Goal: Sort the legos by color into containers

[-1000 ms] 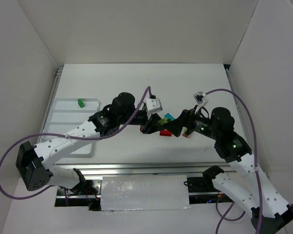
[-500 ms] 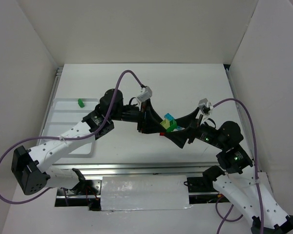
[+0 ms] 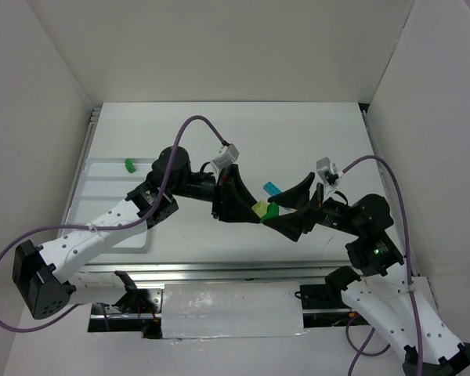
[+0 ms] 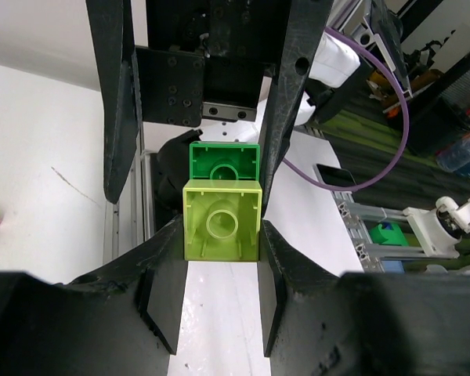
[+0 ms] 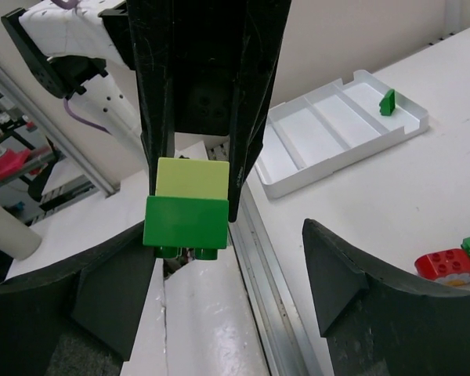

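The left gripper was closed on a lime brick, its fingers pressed flat against the brick's two sides. A dark green brick sat tight against the lime one, on the side turned toward the right arm, so the two made one small clump. It was held up off the table, over its near middle. How the two bricks were joined could not be made out.

The right gripper faced the left one from the other end of the clump with its jaws spread wide (far wider than a brick) and nothing clamped between them. One of its fingers stood well apart from the dark green brick. The other was close by the brick's edge, and whether it touched could not be told.

The white tray lay at the left side of the table, well apart from both grippers. A single small green brick sat in its farthest compartment, and the other compartments in view were bare. A teal brick lay on the table just beyond the grippers, and a red brick lay on the table near them
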Available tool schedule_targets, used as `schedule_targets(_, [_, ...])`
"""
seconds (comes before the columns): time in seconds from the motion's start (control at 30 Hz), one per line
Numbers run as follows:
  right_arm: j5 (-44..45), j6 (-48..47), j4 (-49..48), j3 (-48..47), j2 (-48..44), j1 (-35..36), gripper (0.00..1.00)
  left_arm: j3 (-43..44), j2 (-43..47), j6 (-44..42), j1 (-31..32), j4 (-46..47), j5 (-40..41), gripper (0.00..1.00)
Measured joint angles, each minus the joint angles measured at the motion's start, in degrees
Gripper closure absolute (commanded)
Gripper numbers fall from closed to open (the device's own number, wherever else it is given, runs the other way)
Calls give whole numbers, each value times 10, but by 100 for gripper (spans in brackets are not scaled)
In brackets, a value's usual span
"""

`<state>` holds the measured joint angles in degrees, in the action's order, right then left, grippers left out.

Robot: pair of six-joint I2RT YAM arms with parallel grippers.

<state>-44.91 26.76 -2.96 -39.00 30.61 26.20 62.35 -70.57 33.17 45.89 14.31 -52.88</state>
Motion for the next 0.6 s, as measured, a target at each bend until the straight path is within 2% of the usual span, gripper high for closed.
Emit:
schedule_targets(0.07, [-4,5,-3,0,3,-2,20,0,0,-3,0,-8,-1,100])
schedule_targets(0.17, [-5,9,-5,-1,4,-3,27,0,0,-11,0,-19,-3,100])
schedule_targets(0.23, [-9,11,-6,-2,4,-3,39,0,0,-17,0,-24,-2,100])
schedule_targets(0.27, [-14,14,-7,-3,5,-3,48,0,0,-19,0,-25,1,100])
schedule_targets(0.3, [-19,16,-11,-3,6,-3,70,0,0,-22,0,-28,4,100])
schedule_targets(0.4, [-36,29,-21,-5,12,-3,100,0,1,-33,-2,-34,5,100])
schedule_targets(0.6, [-59,13,-20,-5,23,-6,100,0,7,-47,-3,-57,9,100])
